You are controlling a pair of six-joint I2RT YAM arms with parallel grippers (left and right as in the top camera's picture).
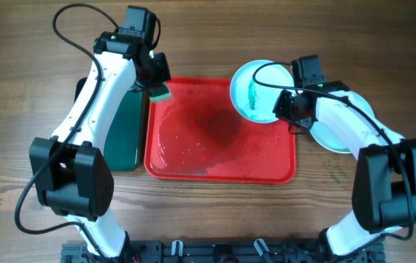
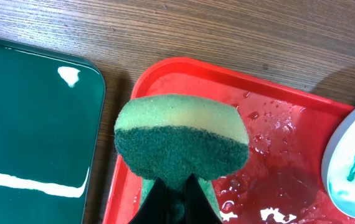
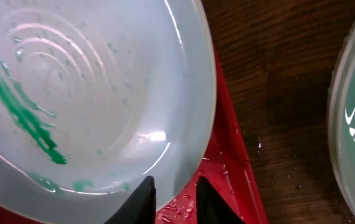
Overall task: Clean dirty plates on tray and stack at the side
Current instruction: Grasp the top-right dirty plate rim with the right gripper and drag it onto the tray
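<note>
A pale light-blue plate [image 1: 255,91] with a teal-green streak is tilted over the red tray's [image 1: 215,164] far right corner. My right gripper [image 1: 287,111] is closing on its rim; the right wrist view shows the rim [image 3: 190,149] between the fingers [image 3: 174,193]. My left gripper [image 1: 157,79] is shut on a green and yellow sponge [image 2: 180,140], held over the tray's far left corner [image 2: 165,71]. More plates [image 1: 336,135] lie stacked on the table right of the tray, partly hidden by my right arm.
A dark green tray [image 1: 124,139] lies left of the red tray, under my left arm. The red tray's floor is wet. The table is brown wood.
</note>
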